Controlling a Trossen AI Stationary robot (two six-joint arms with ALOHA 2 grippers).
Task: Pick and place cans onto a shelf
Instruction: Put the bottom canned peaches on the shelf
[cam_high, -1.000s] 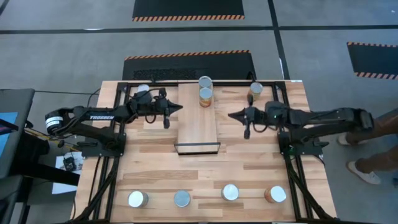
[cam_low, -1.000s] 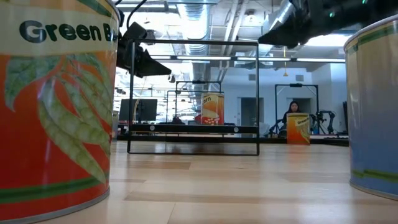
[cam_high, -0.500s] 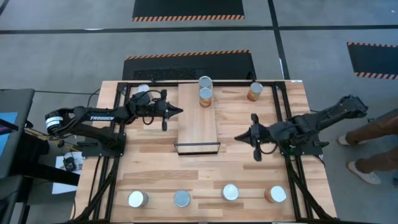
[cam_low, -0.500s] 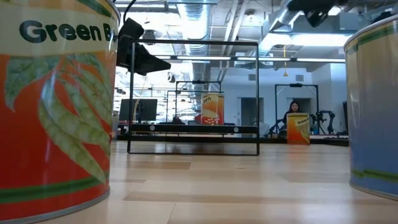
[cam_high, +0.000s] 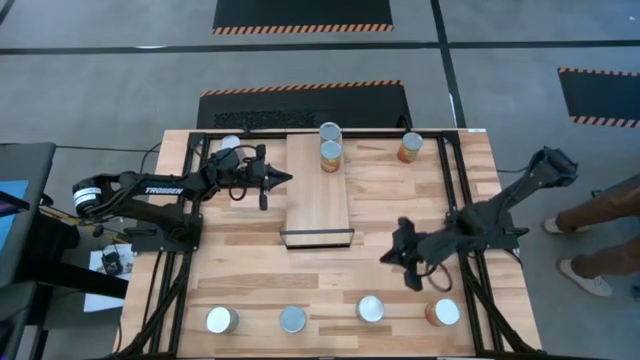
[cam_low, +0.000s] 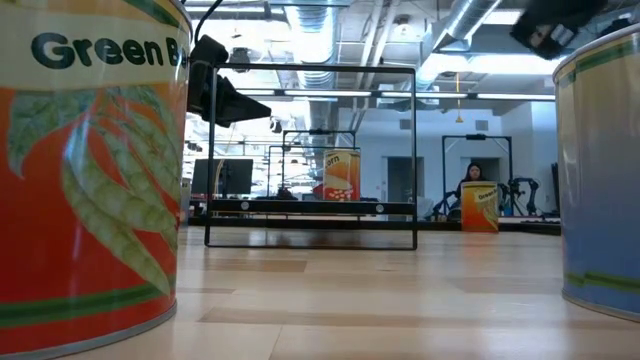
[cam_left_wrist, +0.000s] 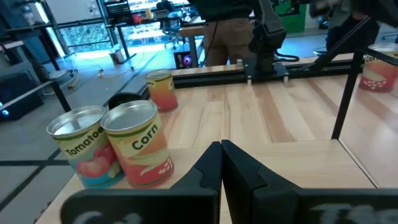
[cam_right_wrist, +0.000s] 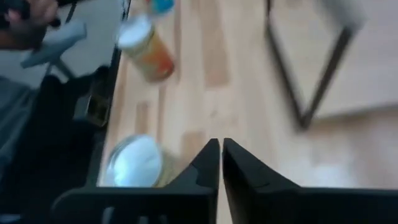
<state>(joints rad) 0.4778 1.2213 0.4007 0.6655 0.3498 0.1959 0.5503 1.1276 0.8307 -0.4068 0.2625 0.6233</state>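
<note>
**a:** what are you about to handle, and how will it behave?

**b:** your cans are small rigid tins with smooth label sides, probably light but slippery, so i'd judge a grip across the middle of the side wall safest, jaws level, since a high pinch could tip one. four stand in a row along the near edge of the table (cam_high: 250, 270): can one (cam_high: 221, 320), can two (cam_high: 292, 319), can three (cam_high: 370, 309) and can four (cam_high: 442, 313).

**a:** where is your right claw relative to them?

**b:** your right gripper (cam_high: 398, 257) hovers above the table between the shelf (cam_high: 318, 195) and that near row, closest to can three and can four but apart from both. its fingers (cam_right_wrist: 211, 163) are just slightly open with nothing between them. in its wrist view a silvery can top (cam_right_wrist: 133, 163) sits just beside the fingers, not between them.

**a:** and the rest?

**b:** two shelved cans (cam_high: 330, 143) stand touching at the far end of the shelf. another can (cam_high: 409, 147) stands on the table to the shelf's right. your left gripper (cam_high: 280, 179) waits beside the shelf's left edge, closed and empty.
</note>
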